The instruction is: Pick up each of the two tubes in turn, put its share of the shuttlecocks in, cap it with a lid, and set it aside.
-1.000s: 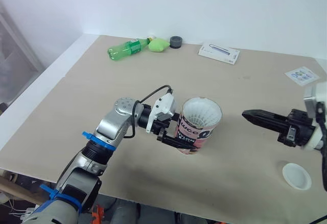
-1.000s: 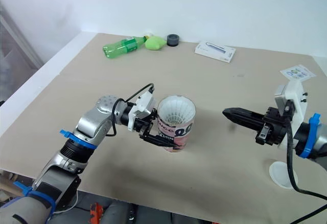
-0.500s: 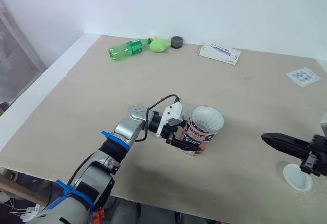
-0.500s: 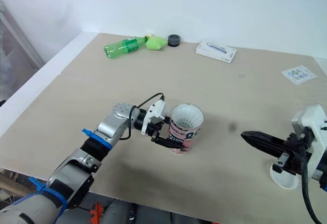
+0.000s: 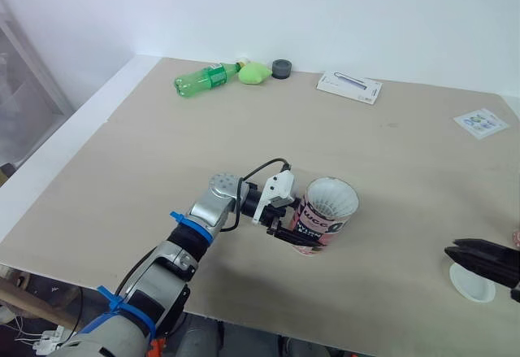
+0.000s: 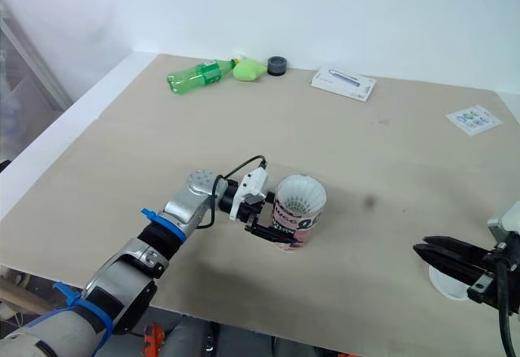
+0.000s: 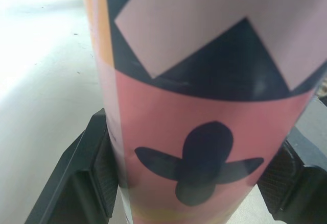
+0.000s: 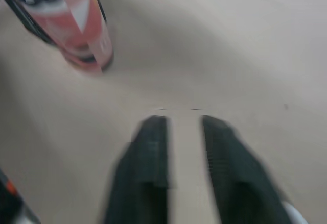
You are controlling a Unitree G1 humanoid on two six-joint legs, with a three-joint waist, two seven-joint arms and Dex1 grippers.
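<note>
A pink, black and white tube (image 5: 322,225) stands slightly tilted near the table's front middle, with white shuttlecock feathers (image 5: 330,198) filling its open mouth. My left gripper (image 5: 294,233) is shut on the tube's lower part; in the left wrist view the tube (image 7: 204,106) sits between both black fingers (image 7: 76,183). My right gripper (image 6: 424,250) hovers low at the front right, open by a narrow gap with nothing in it (image 8: 184,127). Just beside and partly under it lies a white round lid (image 5: 471,281).
Along the far edge lie a green bottle (image 5: 203,77), a light green object (image 5: 253,71), a small dark round object (image 5: 281,67) and a flat white box (image 5: 348,87). A printed card (image 5: 482,121) lies at the far right. The table's front edge runs close below the tube.
My right gripper has drawn back to the right and toward the front edge, ending over the white lid. The left gripper with the tube has shifted a little nearer and to the right.
</note>
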